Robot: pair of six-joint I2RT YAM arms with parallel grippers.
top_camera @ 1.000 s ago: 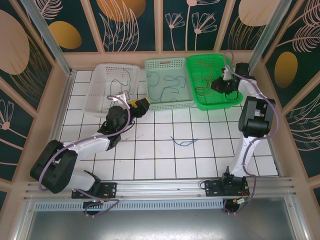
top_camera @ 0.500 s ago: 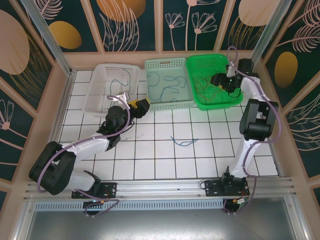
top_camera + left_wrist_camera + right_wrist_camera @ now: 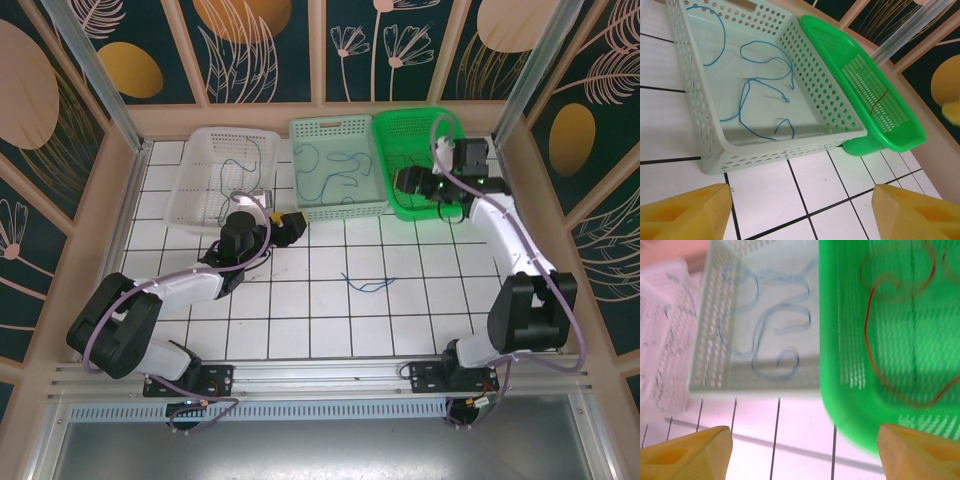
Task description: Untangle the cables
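Top view: left claw (image 3: pixel 288 224) sits low over the desk (image 3: pixel 400 320), just beside the near-left corner of the pale green basket (image 3: pixel 340 210). In the left wrist view its 2 yellow fingertips (image 3: pixel 685 210) stand wide apart with bare tile between them.

Right claw (image 3: pixel 408 183) is over the near-left part of the bright green basket (image 3: pixel 412 114). The right wrist view is blurred; fingertips (image 3: pixel 920 452) apart, gripping nothing.

Cable positions:
- blue cables (image 3: pixel 741 102): loose loops on the floor of the pale green basket.
- red cable (image 3: pixel 866 325): curled in the bright green basket.
- dark cable (image 3: pixel 237 162): in the white basket (image 3: pixel 195 190).
- 1 loose blue cable (image 3: pixel 365 284): on the desk, mid-field, well apart from both claws.
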